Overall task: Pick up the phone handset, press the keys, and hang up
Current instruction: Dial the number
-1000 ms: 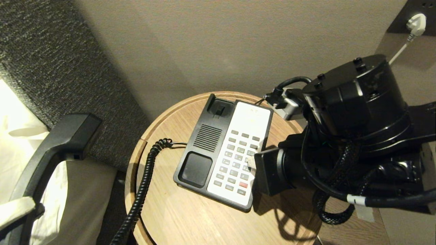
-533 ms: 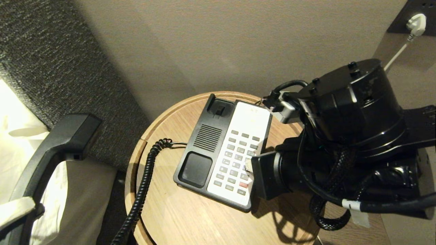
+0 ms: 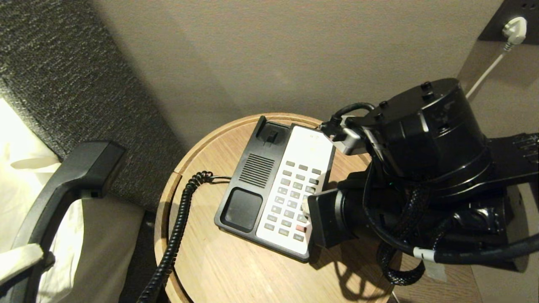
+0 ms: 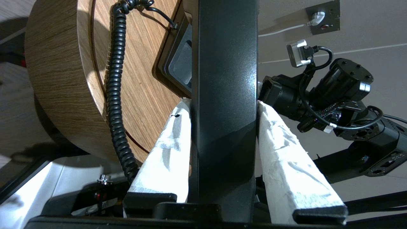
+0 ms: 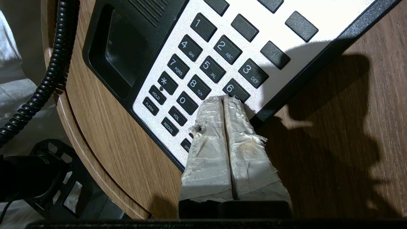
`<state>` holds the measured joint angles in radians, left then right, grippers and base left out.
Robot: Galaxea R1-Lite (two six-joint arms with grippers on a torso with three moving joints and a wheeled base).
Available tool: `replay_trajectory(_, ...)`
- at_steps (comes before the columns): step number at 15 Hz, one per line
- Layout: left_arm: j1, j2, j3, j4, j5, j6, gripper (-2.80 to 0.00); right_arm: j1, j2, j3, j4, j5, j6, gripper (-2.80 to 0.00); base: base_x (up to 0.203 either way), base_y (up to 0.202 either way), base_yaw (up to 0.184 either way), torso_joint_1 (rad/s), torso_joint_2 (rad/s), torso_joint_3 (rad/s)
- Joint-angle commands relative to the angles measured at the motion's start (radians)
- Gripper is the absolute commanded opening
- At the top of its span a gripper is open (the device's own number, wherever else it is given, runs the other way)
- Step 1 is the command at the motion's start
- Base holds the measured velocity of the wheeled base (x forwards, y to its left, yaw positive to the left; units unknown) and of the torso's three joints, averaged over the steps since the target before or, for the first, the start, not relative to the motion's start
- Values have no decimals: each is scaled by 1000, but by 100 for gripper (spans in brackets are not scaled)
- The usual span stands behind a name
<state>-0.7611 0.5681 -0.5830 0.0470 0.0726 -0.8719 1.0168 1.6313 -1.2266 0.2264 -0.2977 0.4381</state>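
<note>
The left gripper (image 4: 222, 105) is off to the left, away from the table (image 3: 236, 269). It holds the handset (image 4: 224, 79) up, with one white finger (image 4: 168, 149) pressed on each side. The curly cord (image 3: 177, 227) runs from the handset down across the table to the phone (image 3: 248, 185).

The right gripper (image 5: 224, 98) is over the right side of the phone. Its two fingers are squeezed together with nothing between them. The tips sit on the keys (image 5: 203, 68), just below the 6 key (image 5: 236, 89). I cannot tell if they push a key down.
</note>
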Motion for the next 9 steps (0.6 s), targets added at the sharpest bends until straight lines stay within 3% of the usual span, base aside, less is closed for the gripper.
replay_trajectory(1,0,-2,4,1,1,-6,-280,0,2,8,-2,-3,2,-280,0,0,0,0,0,0)
replay_trajectory(9,0,-7,8,1,1,-4,-280,0,5,49,-9,-6,-1,-280,0,0,0,0,0,0)
